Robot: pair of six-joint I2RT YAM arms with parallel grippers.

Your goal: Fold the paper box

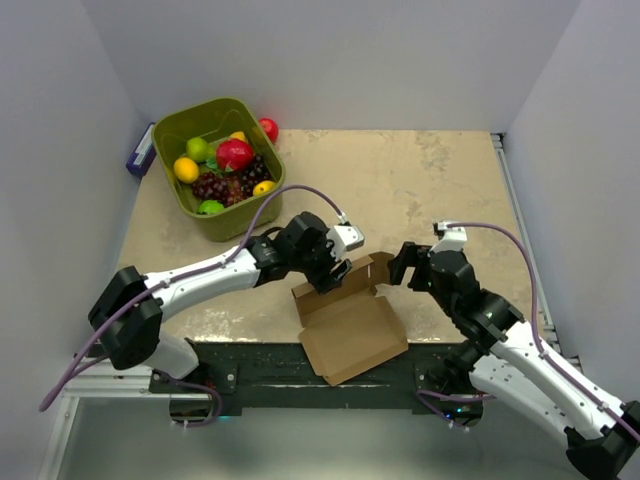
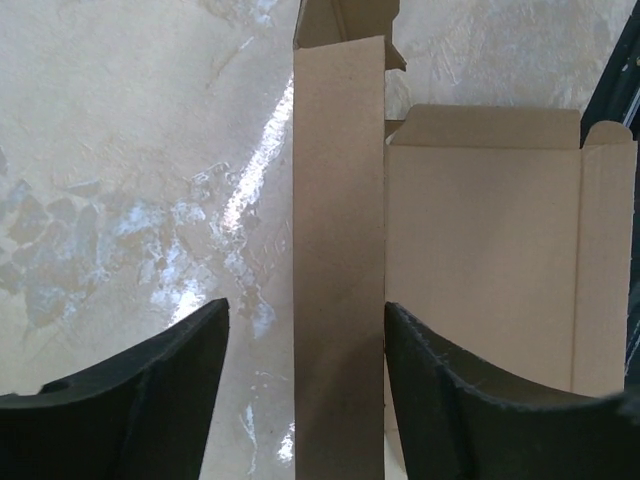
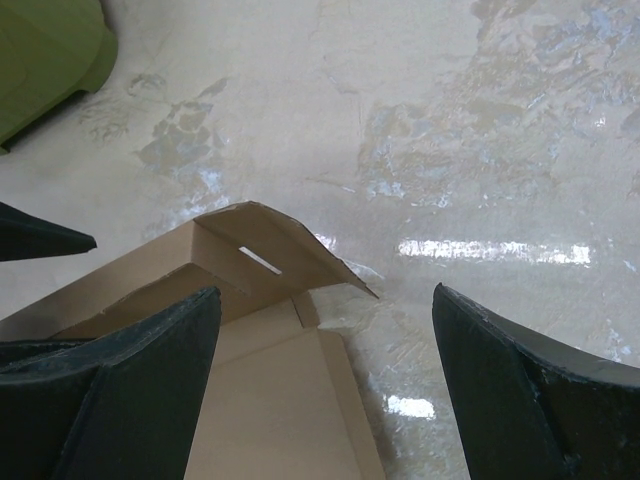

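Note:
The paper box [image 1: 352, 335] lies as a brown cardboard blank near the table's front edge, its base flat and its far panels raised. My left gripper [image 1: 334, 276] reaches down over the box's far left side. In the left wrist view an upright side panel [image 2: 338, 250] stands between the open fingers of that gripper [image 2: 306, 303], close against the right finger, with a gap to the left one. My right gripper [image 1: 401, 268] hovers open at the far right corner. In the right wrist view that gripper [image 3: 326, 290] is over a slotted flap [image 3: 262, 245] that sticks out past the base's corner.
An olive-green bin [image 1: 222, 223] holding several toy fruits stands at the back left; its corner [image 3: 45, 50] shows in the right wrist view. A red fruit [image 1: 268, 128] lies behind it and a small purple-and-white item [image 1: 140, 152] beside it. Grey walls enclose the table.

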